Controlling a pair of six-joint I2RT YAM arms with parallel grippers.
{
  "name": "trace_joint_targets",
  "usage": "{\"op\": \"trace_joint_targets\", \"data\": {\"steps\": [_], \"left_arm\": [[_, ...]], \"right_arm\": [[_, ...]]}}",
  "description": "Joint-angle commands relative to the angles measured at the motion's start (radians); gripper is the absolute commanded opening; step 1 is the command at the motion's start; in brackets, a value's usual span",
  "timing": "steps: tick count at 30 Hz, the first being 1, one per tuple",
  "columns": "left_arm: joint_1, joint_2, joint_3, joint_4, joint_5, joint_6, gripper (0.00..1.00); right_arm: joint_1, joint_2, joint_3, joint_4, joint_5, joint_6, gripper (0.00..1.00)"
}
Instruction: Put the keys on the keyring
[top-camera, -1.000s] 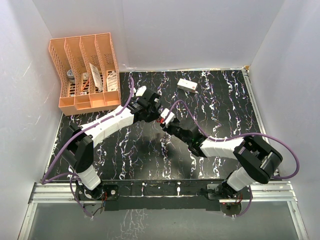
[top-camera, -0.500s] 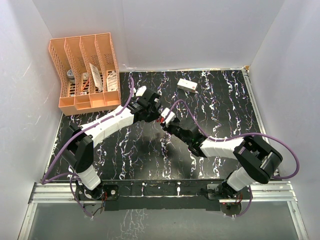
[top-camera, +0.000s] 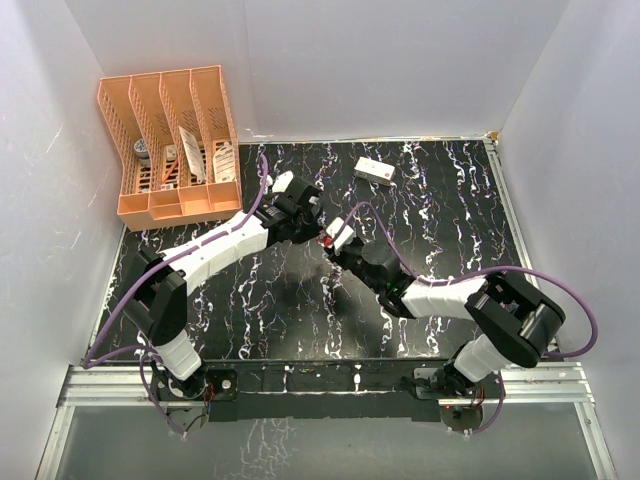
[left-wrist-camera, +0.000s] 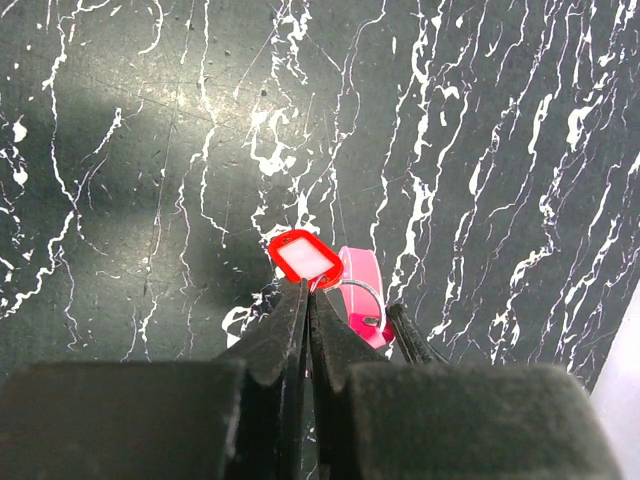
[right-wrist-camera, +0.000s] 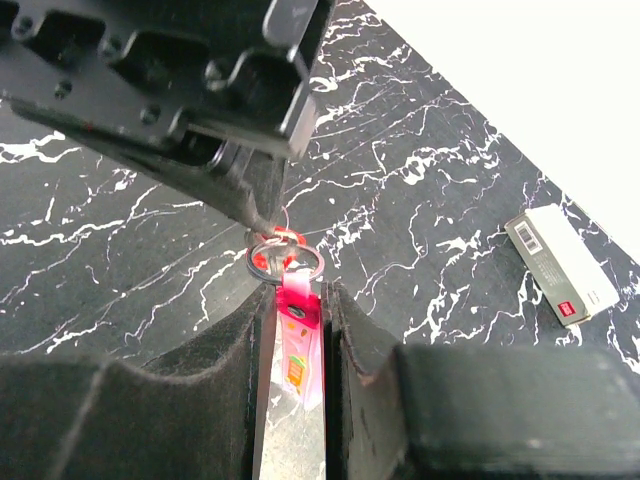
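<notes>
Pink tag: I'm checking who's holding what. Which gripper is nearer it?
Right. The right gripper clamps the tag in its jaws; the left gripper sits just beyond the tag's free end, shut on the red key.

**LEGIBLE MARKINGS: NONE**

The white box (right-wrist-camera: 560, 262) carries a dark barcode-like patch and a red mark; no characters resolve. The keyring (right-wrist-camera: 299, 345) has orange print on its pink tag, illegible. The red key (left-wrist-camera: 306, 257) has a blank pale insert. Print on the packets (top-camera: 222, 160) in the orange rack (top-camera: 165, 205) is too small to read.

Left pincer (left-wrist-camera: 308, 292) close to right pincer (right-wrist-camera: 297, 292)
</notes>
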Motion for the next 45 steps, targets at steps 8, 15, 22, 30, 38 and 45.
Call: {"op": "trace_joint_targets", "data": {"steps": [8,15,22,30,38,45], "left_arm": [[-0.007,-0.020,-0.016,0.035,-0.014,-0.021,0.00],[-0.007,-0.023,-0.029,0.042,-0.010,-0.030,0.00],[-0.007,-0.028,-0.030,0.045,-0.013,-0.033,0.00],[-0.007,-0.034,-0.032,0.056,-0.007,-0.042,0.00],[-0.006,-0.048,-0.024,0.067,0.001,-0.067,0.00],[-0.007,-0.066,-0.043,0.091,0.006,-0.123,0.00]], "right_arm": [[0.004,0.018,-0.100,0.334,0.043,-0.093,0.00],[0.004,0.032,-0.109,0.377,0.053,-0.113,0.00],[0.004,0.024,-0.116,0.390,0.068,-0.124,0.00],[0.005,0.029,-0.113,0.391,0.076,-0.134,0.00],[0.007,0.044,-0.110,0.410,0.101,-0.147,0.00],[0.019,0.081,-0.104,0.487,0.139,-0.168,0.00]]}}
